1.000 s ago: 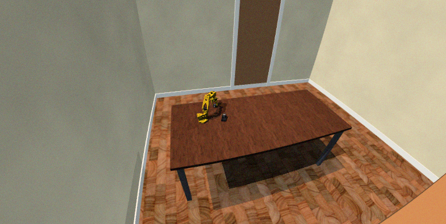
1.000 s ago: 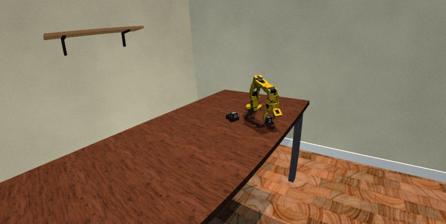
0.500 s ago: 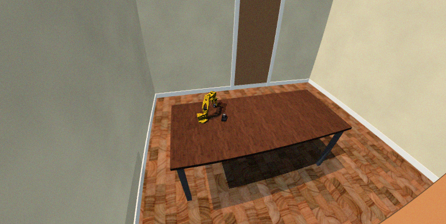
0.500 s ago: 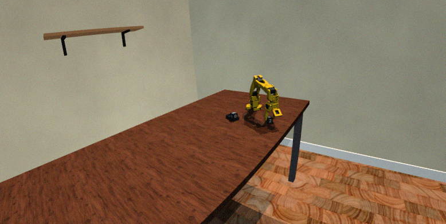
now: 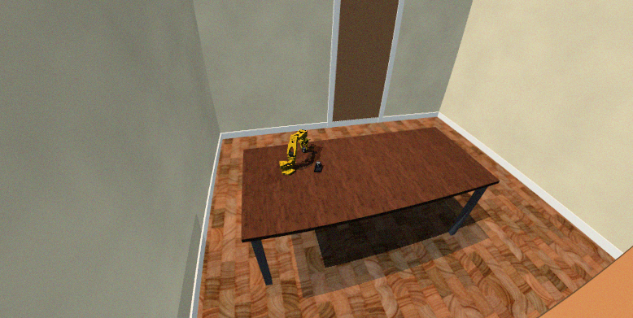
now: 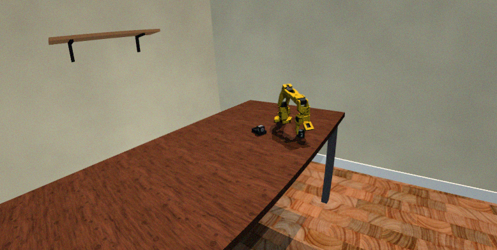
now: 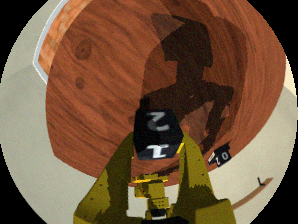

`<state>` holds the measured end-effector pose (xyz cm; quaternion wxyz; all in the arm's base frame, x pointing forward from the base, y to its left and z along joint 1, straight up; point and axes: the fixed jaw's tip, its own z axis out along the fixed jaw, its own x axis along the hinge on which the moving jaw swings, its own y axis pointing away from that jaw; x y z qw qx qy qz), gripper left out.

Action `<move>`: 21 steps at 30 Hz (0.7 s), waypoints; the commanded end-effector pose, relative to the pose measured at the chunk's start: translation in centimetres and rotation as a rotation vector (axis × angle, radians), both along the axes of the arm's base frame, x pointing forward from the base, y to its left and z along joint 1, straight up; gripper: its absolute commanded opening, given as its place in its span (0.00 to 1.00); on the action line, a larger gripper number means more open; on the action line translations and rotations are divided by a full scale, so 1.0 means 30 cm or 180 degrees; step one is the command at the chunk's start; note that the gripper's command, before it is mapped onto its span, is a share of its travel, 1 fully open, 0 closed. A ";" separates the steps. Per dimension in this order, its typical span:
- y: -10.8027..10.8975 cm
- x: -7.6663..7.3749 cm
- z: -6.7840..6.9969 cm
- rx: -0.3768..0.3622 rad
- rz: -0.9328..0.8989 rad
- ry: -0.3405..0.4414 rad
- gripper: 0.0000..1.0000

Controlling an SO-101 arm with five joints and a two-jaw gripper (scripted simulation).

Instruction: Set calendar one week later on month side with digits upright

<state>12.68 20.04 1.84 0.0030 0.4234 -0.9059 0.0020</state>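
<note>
My gripper is shut on a dark cube, with a finger on either side of it. In the wrist view the cube shows a pale 2 on one face and a bright 1 on the face nearer the gripper. Whether it touches the table is hard to tell. The black tray lies on the table apart from the gripper. The other dark cube is at the tray, with a 0 on one face. How it sits there is too small to tell.
The brown table carries the arm's yellow base. In the exterior view the held cube is nearer the table's right edge than the tray is. A wooden shelf is on the wall.
</note>
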 end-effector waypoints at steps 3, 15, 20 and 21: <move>0.007 0.018 0.022 0.0112 -0.0011 -0.0076 0.17; 0.007 0.018 0.022 0.0112 -0.0011 -0.0076 0.10; 0.007 0.018 0.022 0.0112 -0.0011 -0.0076 0.01; 0.007 0.018 0.022 0.0112 -0.0011 -0.0076 0.00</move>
